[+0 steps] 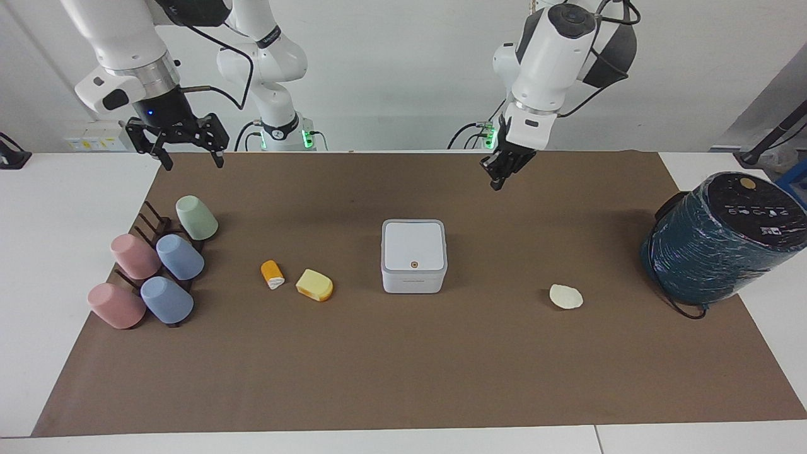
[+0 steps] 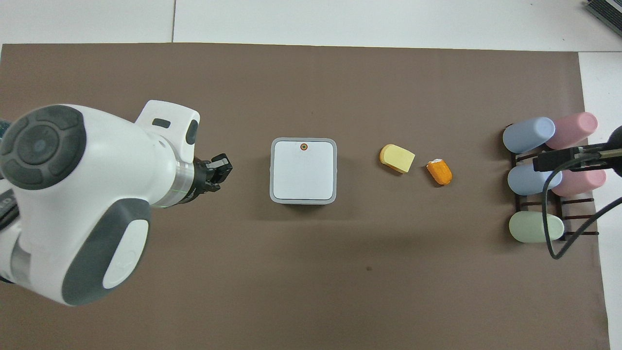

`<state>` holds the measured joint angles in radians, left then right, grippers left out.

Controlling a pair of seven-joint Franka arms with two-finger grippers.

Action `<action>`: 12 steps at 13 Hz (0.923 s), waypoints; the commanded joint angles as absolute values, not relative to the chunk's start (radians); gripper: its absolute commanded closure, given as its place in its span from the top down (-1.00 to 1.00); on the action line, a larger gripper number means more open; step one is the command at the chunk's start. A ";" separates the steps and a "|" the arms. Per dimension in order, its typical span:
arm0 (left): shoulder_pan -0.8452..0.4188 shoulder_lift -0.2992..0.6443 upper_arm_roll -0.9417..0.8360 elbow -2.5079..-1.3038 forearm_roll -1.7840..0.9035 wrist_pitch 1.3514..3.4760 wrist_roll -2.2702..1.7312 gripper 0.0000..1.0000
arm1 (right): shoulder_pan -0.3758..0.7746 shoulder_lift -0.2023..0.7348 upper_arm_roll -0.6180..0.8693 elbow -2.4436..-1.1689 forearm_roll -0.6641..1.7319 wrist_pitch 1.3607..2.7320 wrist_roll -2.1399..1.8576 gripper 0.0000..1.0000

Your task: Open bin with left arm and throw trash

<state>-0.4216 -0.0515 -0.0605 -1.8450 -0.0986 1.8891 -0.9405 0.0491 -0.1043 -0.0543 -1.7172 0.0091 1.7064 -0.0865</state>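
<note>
The white square bin [image 1: 413, 255] stands mid-mat with its lid shut, the orange dot on top; it also shows in the overhead view [image 2: 303, 170]. The orange lump with a white end [image 1: 272, 274] and the yellow wedge [image 1: 314, 285] lie beside the bin toward the right arm's end. The cream-white round lump [image 1: 565, 296] lies toward the left arm's end; the left arm hides it in the overhead view. My left gripper [image 1: 498, 176] hangs raised over the mat between bin and cream lump, touching nothing. My right gripper [image 1: 187, 157] is open, empty and waits above the cup rack.
Several pastel cups [image 1: 157, 271] lie on a dark rack at the right arm's end of the brown mat [image 1: 403, 378]. A big dark-teal wrapped cylinder [image 1: 719, 236] stands at the left arm's end.
</note>
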 commanded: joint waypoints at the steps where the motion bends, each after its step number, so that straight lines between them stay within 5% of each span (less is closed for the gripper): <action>1: -0.503 0.010 -0.043 -1.853 -0.114 1.992 -1.131 -1.00 | 0.046 -0.101 -0.052 -1.823 0.029 1.843 -0.152 1.00; 5: -0.555 0.128 -0.043 -1.752 -0.110 2.040 -1.310 -1.00 | 0.061 -0.019 -0.052 -1.844 0.080 1.960 -0.266 1.00; 12: -0.563 0.193 -0.044 -1.715 -0.112 2.144 -1.400 -1.00 | 0.081 0.207 -0.052 -1.850 0.164 2.164 -0.534 1.00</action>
<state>-0.5428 0.1587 -0.0593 -1.7408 -0.0995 2.1094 -1.3681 0.0840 0.1809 -0.0499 -1.8502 0.1351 2.1418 -0.4629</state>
